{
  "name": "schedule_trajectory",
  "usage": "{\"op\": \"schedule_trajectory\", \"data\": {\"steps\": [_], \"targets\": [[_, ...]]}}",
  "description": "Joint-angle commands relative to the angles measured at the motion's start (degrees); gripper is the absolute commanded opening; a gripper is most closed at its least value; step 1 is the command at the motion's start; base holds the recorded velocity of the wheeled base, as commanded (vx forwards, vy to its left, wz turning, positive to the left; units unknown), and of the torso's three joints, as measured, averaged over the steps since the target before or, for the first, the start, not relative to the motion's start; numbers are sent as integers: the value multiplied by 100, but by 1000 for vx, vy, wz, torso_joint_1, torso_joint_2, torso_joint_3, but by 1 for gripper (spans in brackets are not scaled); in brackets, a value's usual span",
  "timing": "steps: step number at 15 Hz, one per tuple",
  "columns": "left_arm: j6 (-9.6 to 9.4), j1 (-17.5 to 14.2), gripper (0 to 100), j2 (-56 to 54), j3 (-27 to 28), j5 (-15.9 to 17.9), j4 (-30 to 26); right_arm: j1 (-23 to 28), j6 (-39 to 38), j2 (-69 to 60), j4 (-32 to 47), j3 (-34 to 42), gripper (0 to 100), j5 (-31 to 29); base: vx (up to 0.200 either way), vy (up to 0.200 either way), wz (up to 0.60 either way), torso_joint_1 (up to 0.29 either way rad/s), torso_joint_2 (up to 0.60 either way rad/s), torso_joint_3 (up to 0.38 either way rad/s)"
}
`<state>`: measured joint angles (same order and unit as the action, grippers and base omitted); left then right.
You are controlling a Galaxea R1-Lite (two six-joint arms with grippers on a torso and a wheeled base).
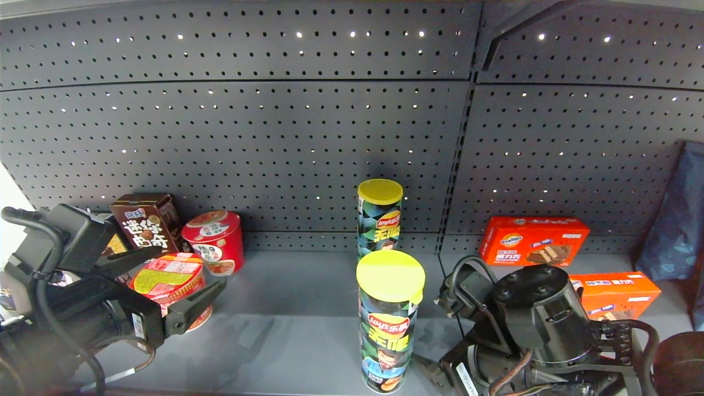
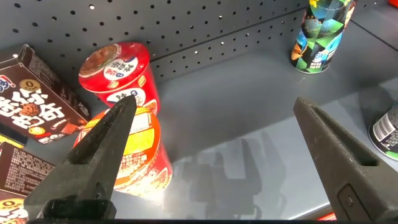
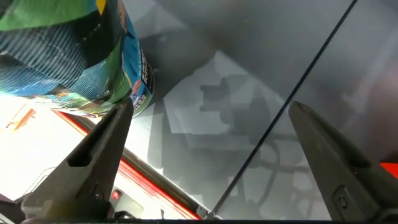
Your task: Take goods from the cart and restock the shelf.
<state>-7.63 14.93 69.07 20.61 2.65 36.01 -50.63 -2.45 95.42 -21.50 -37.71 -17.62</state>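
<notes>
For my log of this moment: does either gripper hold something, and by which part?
Nothing is held. The left gripper and the right gripper both stand open and empty.

I log a dark pegboard (image 1: 275, 137) as back wall, perforated throughout; light pts show through holes in upper rows. Slotted upright (image 1: 461, 165) splits it into L and R panels. Angled bracket (image 1: 511, 25) at top R, meeting the upright's top. Dark blue patterned item (image 1: 674, 220) at far R edge, against the pegboard; type n/k. Red strip (image 3: 155, 180) in R wrist view; attachment n/k.
</notes>
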Motion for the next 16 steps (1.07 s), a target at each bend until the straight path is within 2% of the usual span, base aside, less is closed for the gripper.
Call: {"op": "schedule_trajectory", "data": {"steps": [1,16], "targets": [[-2,1,100,19,-22,-1,2,-9,-1,21,-3,-35,100,4,0,0,0,0,0,0],[7,-8,100,-34,-128,-10,-6,-26,-1,47,-82,44,100,-5,0,0,0,0,0,0]]}}
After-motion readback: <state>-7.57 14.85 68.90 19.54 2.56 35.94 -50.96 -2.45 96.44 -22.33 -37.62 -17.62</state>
